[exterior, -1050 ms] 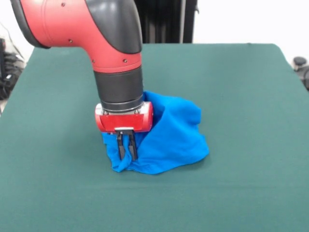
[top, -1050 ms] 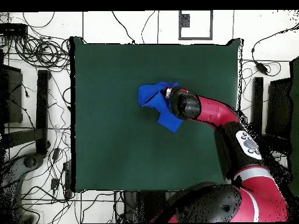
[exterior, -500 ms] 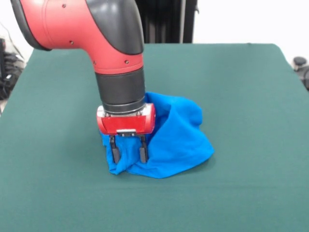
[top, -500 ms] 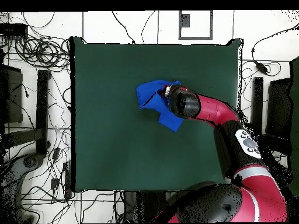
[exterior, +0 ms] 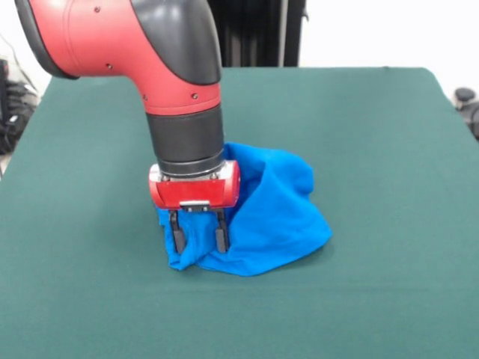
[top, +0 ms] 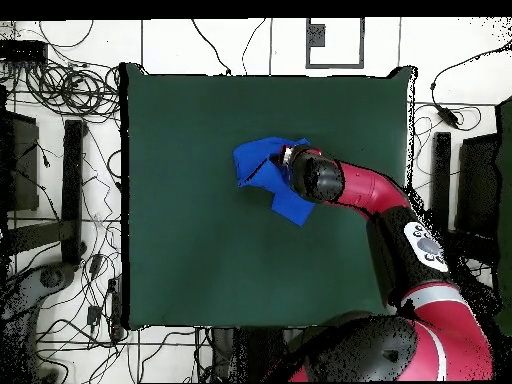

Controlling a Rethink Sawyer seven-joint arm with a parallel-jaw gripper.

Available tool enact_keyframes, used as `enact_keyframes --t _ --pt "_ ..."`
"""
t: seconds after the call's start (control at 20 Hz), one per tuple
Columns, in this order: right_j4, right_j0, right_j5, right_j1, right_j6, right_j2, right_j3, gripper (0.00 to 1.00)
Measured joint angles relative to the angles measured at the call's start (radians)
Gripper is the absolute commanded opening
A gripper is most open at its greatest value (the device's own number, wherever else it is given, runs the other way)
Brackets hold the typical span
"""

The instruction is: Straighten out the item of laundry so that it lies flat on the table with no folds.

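Table (exterior: 389, 134): broad dark green top, far bigger than the cloth, with bare felt on every side of it. In the overhead view the table (top: 180, 200) shows open room all round the heap.

Arm (exterior: 150, 60): red and black, coming down from the upper left of the front view onto the left end of the cloth. In the overhead view its wrist hides part of the shirt.

Shirt (exterior: 281, 213): bright blue, bunched in a rumpled mound near the middle of the table, slightly to the near side. The right part spreads onto the felt; the left part stands up in a ridge under the arm. Seen from above, the shirt (top: 262, 165) is a compact crumpled patch – folded over itself, nowhere near flat.

Hand (exterior: 198, 238): fingers spread apart, tips low at the near-left edge of the mound, one on either side of a raised fold. Released, gripping nothing.

Risk: closing here could pinch several layers at once, so a pull would drag the whole heap instead of opening it. Thin fabric could also slip from the tips – or the tips could press into the felt if they go lower.

Progress: barely begun, in my judgement.
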Motion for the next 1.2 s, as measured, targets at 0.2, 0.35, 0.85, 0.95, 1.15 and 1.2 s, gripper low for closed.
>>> enact_keyframes --t 0.2,0.35,0.85,0.95,1.15,1.2 --pt "0.000 0.000 0.000 0.000 0.000 0.000 0.000 1.00" --pt "0.000 0.000 0.000 0.000 0.000 0.000 0.000 1.00" --pt "-0.001 0.012 0.000 -0.066 0.000 -0.001 0.010 1.00" --pt "-0.001 0.018 0.000 -0.100 0.000 -0.001 0.015 1.00" --pt "-0.001 0.026 0.000 -0.144 0.000 -0.001 0.016 1.00" --pt "-0.001 0.027 0.000 -0.153 0.000 -0.001 0.016 1.00"
